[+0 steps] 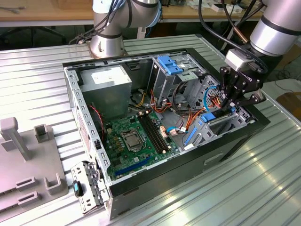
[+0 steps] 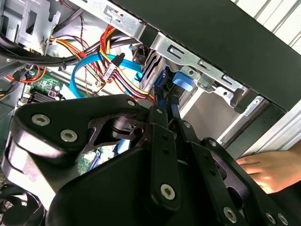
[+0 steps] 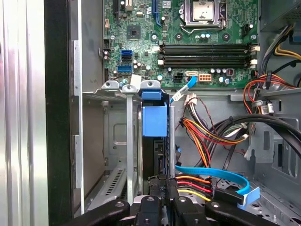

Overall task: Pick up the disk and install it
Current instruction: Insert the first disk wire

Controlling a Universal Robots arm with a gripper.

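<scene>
My fingers [image 3: 162,197] clamp the disk [image 3: 154,141], standing in its bay; seating needs a straight push.

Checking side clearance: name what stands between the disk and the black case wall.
In the first wrist view, a grey metal divider stands between the disk and the black case wall.

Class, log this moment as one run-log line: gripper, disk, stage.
gripper: shut on disk | disk: upright in drive bay of computer case | stage: installing

The end effector [image 1: 231,104] hangs from the arm, fingers pointing down.
</scene>
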